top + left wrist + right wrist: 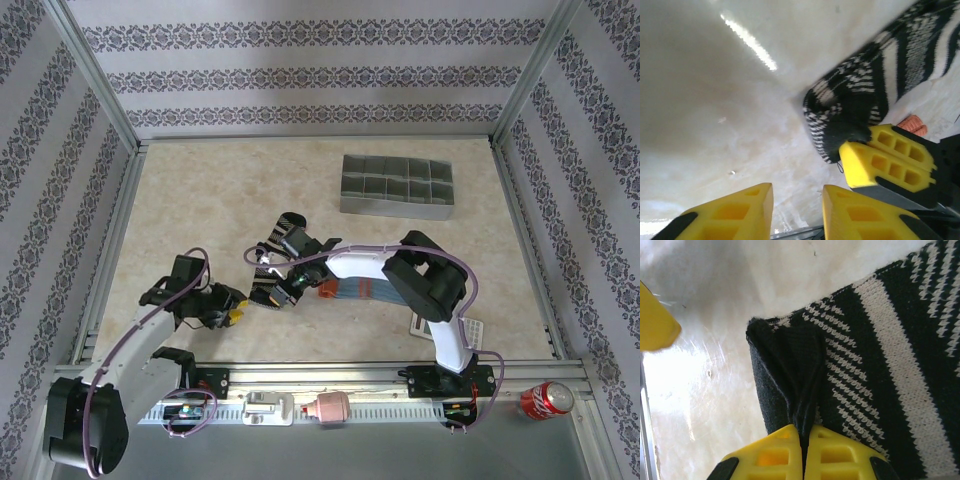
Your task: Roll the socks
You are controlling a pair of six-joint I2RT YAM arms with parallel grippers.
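Now the soft black knitted sock with beige stripes (pixel 880 355) lies on the pale table (pixel 200 190), its bunched end pinched tight by the right gripper (pixel 804 432). The left gripper (pixel 797 200) has its fingers apart, holding nothing. The sock looks light and floppy, so grab that bunched end.

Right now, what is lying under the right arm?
The blue-teal sock lies beneath it, orange cuff showing; the arm covers its other end. The right gripper pinches the black striped sock.

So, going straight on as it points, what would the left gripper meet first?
Probably the black striped sock, its bunched end pinched by the right gripper. It lies slightly off the left gripper's line, so not certain.
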